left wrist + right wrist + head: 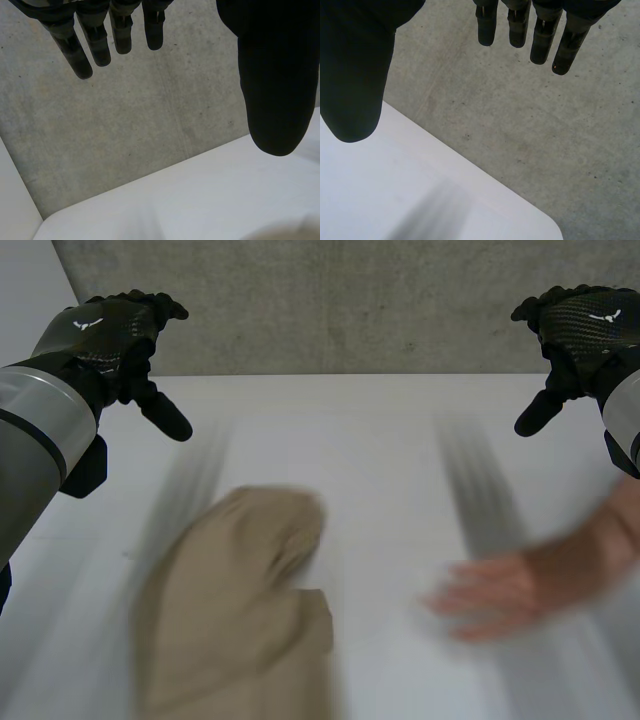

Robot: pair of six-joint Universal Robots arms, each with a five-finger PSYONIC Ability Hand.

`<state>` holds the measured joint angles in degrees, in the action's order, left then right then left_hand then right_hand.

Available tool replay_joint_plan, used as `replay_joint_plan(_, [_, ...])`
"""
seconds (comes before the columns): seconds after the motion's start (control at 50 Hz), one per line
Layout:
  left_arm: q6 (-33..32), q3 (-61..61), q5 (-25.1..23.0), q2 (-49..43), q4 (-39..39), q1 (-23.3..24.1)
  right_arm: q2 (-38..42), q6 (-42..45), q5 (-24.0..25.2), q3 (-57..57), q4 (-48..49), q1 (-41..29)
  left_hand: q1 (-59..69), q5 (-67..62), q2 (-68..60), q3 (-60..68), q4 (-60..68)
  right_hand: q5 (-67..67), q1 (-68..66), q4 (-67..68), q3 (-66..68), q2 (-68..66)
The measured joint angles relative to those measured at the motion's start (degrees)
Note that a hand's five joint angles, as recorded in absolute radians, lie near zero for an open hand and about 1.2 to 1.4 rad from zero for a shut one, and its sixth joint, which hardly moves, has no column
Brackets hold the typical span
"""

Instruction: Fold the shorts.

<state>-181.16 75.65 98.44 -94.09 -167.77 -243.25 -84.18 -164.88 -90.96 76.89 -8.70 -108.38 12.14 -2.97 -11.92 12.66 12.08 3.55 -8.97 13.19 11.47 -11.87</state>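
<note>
Tan shorts [240, 615] lie bunched on the white table [380, 460], near its front and left of the middle. My left hand [115, 335] is raised over the table's far left, well apart from the shorts, fingers [95, 45] straight and holding nothing. My right hand [580, 335] is raised over the far right, fingers [540, 40] straight and thumb spread, also holding nothing.
A person's hand [500, 595] and forearm [610, 540] reach in over the table from the right, to the right of the shorts. A grey concrete wall [350, 300] lies beyond the table's far edge.
</note>
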Motion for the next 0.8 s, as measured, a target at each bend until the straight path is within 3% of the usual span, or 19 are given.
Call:
replay_joint_plan(0.36, [-1.65, -0.12, -0.25, -3.18, 0.21, -0.3, 0.42, 0.89, 2.12, 0.68, 0.02, -0.12, 0.0, 0.0, 0.0, 0.0, 0.0, 0.0, 0.0, 0.0, 0.0, 0.0])
replay_joint_plan(0.5, [-9.53, 3.69, -1.64, -4.81, 4.9, -0.28, 1.04, 4.33, 5.01, 2.03, -0.04, 0.02, 0.0, 0.0, 0.0, 0.0, 0.03, 0.0, 0.0, 0.0, 0.0, 0.0])
replay_joint_plan(0.7, [-20.33, 14.76, -5.95, -4.75, 9.06, 0.75, 2.89, 8.14, 5.47, 4.76, 0.11, 0.49, 0.49, -0.27, -0.38, 0.32, 0.36, 0.0, 0.0, 0.0, 0.0, 0.0])
replay_joint_plan(0.76, [-21.04, 17.01, -6.15, -5.64, 8.93, 1.35, 3.52, 8.29, 5.43, 5.59, 0.33, 0.61, 5.34, -3.77, -4.58, 3.95, 4.61, 0.0, 0.0, 0.0, 0.0, 0.0])
replay_joint_plan(0.8, [-21.16, 17.64, -6.15, -6.95, 8.55, 1.73, 3.79, 8.31, 5.42, 6.01, 0.51, 0.66, 20.7, -17.31, -19.19, 18.35, 18.36, 0.0, 0.0, 0.0, 0.0, 0.0])
